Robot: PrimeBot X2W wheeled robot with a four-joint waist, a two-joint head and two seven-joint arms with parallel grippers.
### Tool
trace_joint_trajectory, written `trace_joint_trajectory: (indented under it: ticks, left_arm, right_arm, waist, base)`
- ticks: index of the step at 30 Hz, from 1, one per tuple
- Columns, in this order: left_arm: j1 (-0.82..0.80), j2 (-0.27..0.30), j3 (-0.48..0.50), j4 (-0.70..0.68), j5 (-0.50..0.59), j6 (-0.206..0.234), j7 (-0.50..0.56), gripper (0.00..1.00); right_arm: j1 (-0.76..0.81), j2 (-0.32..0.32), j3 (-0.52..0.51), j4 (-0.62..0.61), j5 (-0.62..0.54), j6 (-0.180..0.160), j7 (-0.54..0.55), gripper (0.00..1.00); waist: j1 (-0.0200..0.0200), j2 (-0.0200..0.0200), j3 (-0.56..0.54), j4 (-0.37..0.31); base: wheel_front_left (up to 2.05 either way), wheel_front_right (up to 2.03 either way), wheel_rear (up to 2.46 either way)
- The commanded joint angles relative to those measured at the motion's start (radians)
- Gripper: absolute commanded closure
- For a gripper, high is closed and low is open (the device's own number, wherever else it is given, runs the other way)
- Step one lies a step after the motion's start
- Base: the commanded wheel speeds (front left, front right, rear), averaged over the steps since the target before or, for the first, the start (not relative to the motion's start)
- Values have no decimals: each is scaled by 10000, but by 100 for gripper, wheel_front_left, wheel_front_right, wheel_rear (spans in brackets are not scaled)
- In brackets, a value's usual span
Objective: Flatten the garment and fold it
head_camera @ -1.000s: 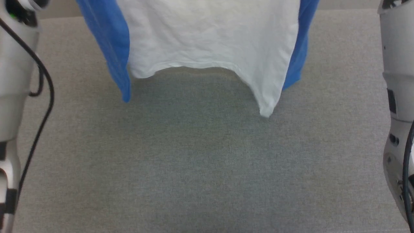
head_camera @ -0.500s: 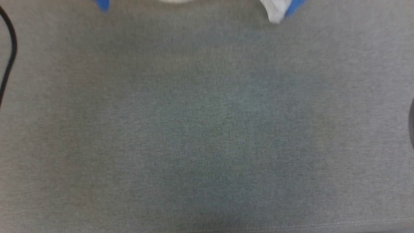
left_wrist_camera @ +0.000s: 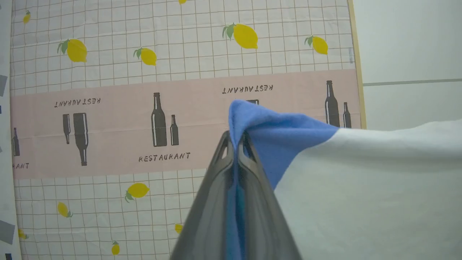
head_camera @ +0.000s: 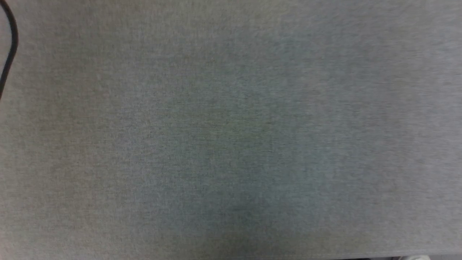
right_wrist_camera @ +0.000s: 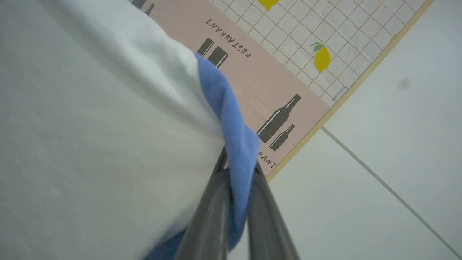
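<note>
White-and-blue garment (left_wrist_camera: 361,187) filled lower right of left wrist view, its blue edge pinched between closed fingers of left gripper (left_wrist_camera: 235,139) at centre. Right gripper (right_wrist_camera: 238,169) clamped a blue fold, lower centre. Lemon-print cloth (left_wrist_camera: 144,36) hung behind. Head view: grey fabric surface (head_camera: 231,130).

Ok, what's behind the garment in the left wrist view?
Behind the garment, pinched in the left gripper, is a sheet printed with lemons, bottles and RESTAURANT, bordered by a pale surface. The garment covers whatever lies at the lower right.
</note>
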Motion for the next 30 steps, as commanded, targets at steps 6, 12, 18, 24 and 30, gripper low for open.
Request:
trace_joint_trajectory:
  ticks: [6,12,18,24,30]
  left_arm:
    - [503,-117,24,107,-18,-456,-314,100]
    - [2337,269,130,-1027,-198,-1388,-351,100]
    - [4504,606,109,-2559,-499,-1451,-352,100]
    - [7117,790,-72,-4309,-515,-955,-353,100]
    - [9898,1003,-492,-5786,-364,-193,-297,100]
  right_arm:
    - [191,-57,210,457,-502,-19,-925,100]
    - [1359,-360,835,185,936,-19,-1695,100]
    - [3162,-1413,1393,-1329,2647,-19,-1619,100]
    - [5846,-2277,1139,-3733,3962,-19,-1015,100]
    - [9227,-2200,466,-6179,4721,-19,-167,100]
  waist:
    - [-1,0,1390,598]
    - [-1,0,1327,847]
    - [-1,0,955,1116]
    - [-1,0,213,1306]
    - [-1,0,-604,1240]
  base:
    - [0,0,0]
    - [0,0,0]
    - [0,0,0]
    - [0,0,0]
    - [0,0,0]
